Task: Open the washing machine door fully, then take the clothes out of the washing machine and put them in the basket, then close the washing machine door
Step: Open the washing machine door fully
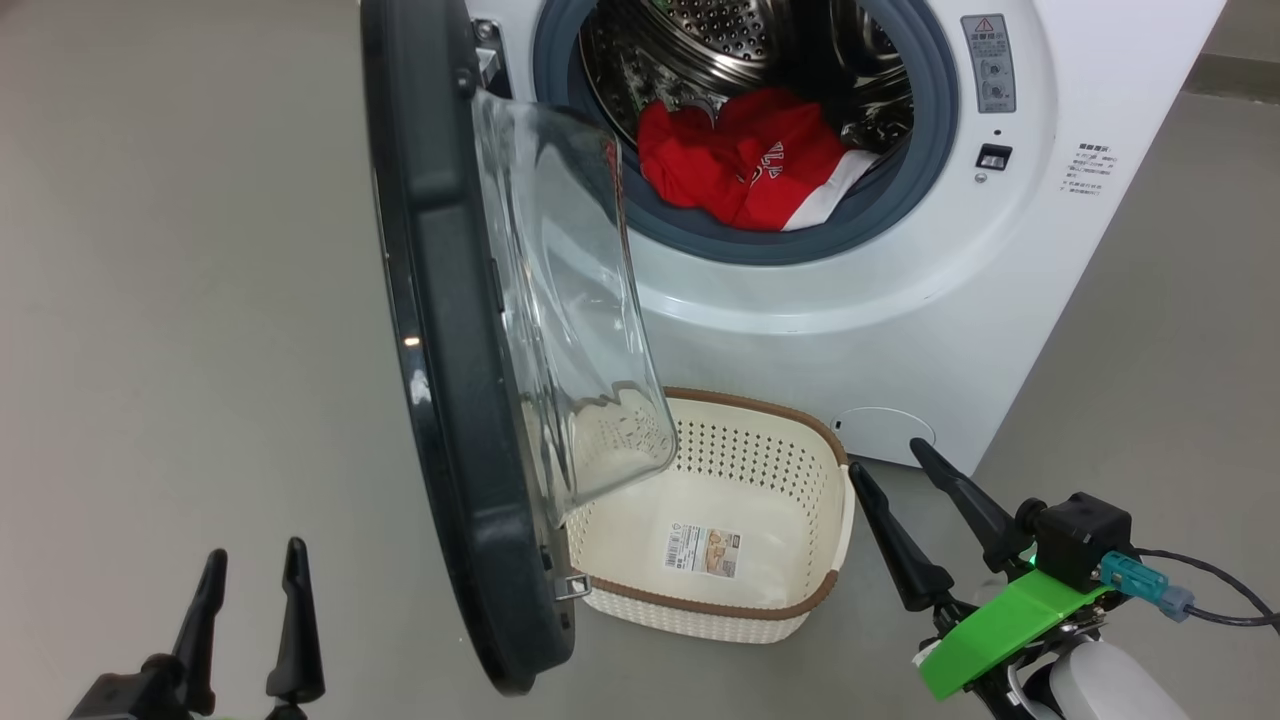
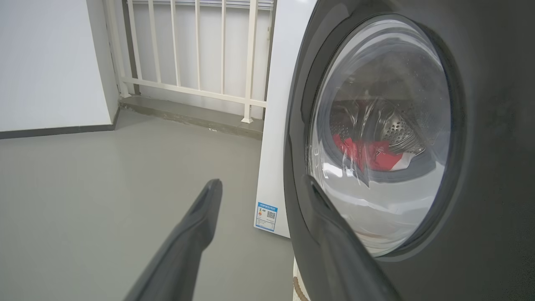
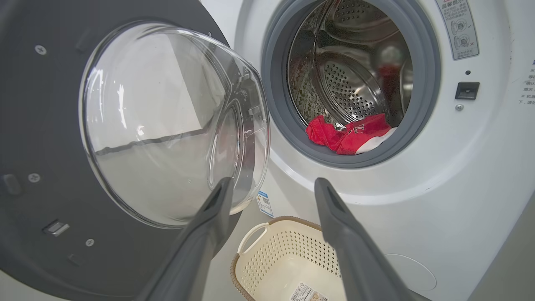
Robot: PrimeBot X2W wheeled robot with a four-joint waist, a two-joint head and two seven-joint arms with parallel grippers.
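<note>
The washing machine [image 1: 900, 300] stands with its door [image 1: 450, 350] swung out, edge-on toward me, the glass bowl [image 1: 570, 300] bulging right. Red clothes [image 1: 750, 160] with white trim lie at the drum's front lip, and the clothes [image 3: 347, 133] also appear low in the drum from the right wrist. The cream basket [image 1: 790, 600] sits on the floor below the opening, partly behind the door. My left gripper [image 1: 255, 570] is open at the lower left, outside the door [image 2: 480, 146]. My right gripper [image 1: 885, 465] is open beside the basket [image 3: 250, 267], holding nothing.
Grey floor [image 1: 180, 300] spreads to the left of the door. A white railing [image 2: 196, 62] and a wall stand behind the machine's side. A blue label [image 2: 266, 216] marks the machine's lower corner. A cable [image 1: 1200, 600] trails from my right wrist.
</note>
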